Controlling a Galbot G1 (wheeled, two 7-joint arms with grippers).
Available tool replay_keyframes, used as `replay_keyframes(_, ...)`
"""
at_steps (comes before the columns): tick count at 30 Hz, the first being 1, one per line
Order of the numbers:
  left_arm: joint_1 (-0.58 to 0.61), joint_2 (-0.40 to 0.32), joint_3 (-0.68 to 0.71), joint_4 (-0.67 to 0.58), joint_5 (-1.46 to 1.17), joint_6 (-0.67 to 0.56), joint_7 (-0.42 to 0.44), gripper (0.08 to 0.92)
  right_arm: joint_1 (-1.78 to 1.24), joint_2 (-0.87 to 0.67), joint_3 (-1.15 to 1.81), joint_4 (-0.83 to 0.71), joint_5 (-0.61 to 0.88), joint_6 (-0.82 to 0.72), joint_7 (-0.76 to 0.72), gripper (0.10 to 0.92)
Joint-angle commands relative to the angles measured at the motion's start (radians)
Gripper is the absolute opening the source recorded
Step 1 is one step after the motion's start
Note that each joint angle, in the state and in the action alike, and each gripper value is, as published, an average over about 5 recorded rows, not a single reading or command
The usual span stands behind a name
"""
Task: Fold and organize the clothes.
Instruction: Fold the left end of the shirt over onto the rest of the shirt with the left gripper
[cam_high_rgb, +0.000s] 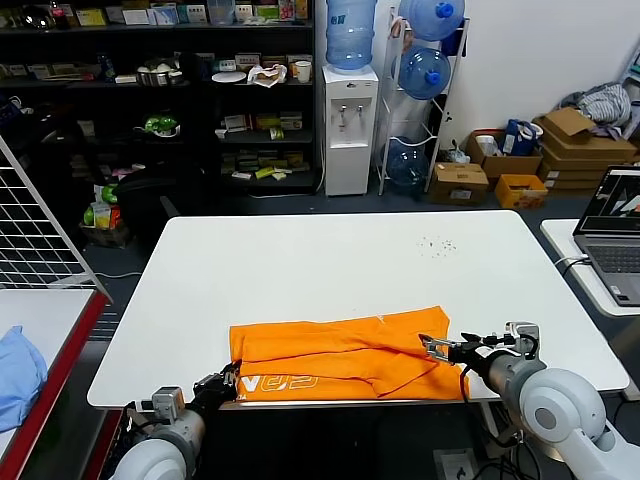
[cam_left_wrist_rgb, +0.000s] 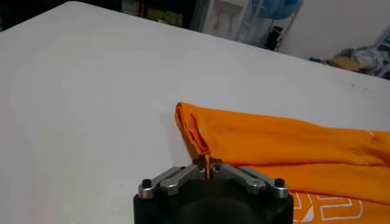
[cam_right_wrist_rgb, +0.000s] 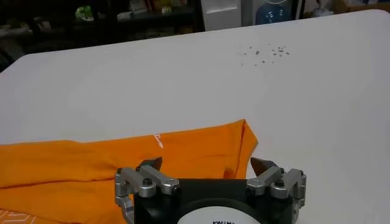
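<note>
The orange T-shirt (cam_high_rgb: 340, 352) lies folded in a long band at the near edge of the white table (cam_high_rgb: 330, 265), white lettering showing on its lower left part. My left gripper (cam_high_rgb: 226, 383) is at the shirt's near left corner, shut on a pinch of the orange fabric (cam_left_wrist_rgb: 207, 163). My right gripper (cam_high_rgb: 432, 348) is open over the shirt's right end, its fingers (cam_right_wrist_rgb: 150, 165) wide apart with the shirt's folded corner (cam_right_wrist_rgb: 241, 137) ahead of them and nothing held.
A red-edged side table with a light blue cloth (cam_high_rgb: 18, 372) stands at the left, beside a wire rack (cam_high_rgb: 35, 230). A laptop (cam_high_rgb: 615, 235) sits on a table at the right. Shelves, a water dispenser (cam_high_rgb: 349, 125) and cardboard boxes (cam_high_rgb: 575, 145) stand behind.
</note>
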Motion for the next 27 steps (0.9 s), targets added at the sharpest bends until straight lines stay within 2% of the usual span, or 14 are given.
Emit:
replay_keyframes(1, -0.008, -0.002, 0.0, 0.003, 0.007, -0.002, -0.005, 0.117, 0.0, 0.005, 0.0, 0.0, -0.003, 0.001, 0.001, 0.921)
replay_keyframes(6, -0.018, 0.028, -0.025, -0.025, -0.01, -0.002, -0.017, 0.117, 0.004, 0.014, -0.002, 0.0, -0.021, 0.005, -0.008, 0.921)
replay_keyframes(12, 0.002, 0.119, -0.106, -0.074, -0.076, 0.005, -0.042, 0.117, 0.023, 0.035, -0.019, 0.005, -0.094, 0.018, -0.047, 0.921)
replay_keyframes(21, 0.167, 0.271, -0.387, -0.06, -0.165, 0.019, -0.037, 0.117, 0.054, 0.097, -0.058, 0.004, -0.248, 0.06, -0.133, 0.921)
replay_keyframes(27, 0.217, 0.308, -0.542, 0.027, -0.159, 0.02, -0.015, 0.117, 0.061, 0.153, -0.077, -0.011, -0.352, 0.095, -0.182, 0.921)
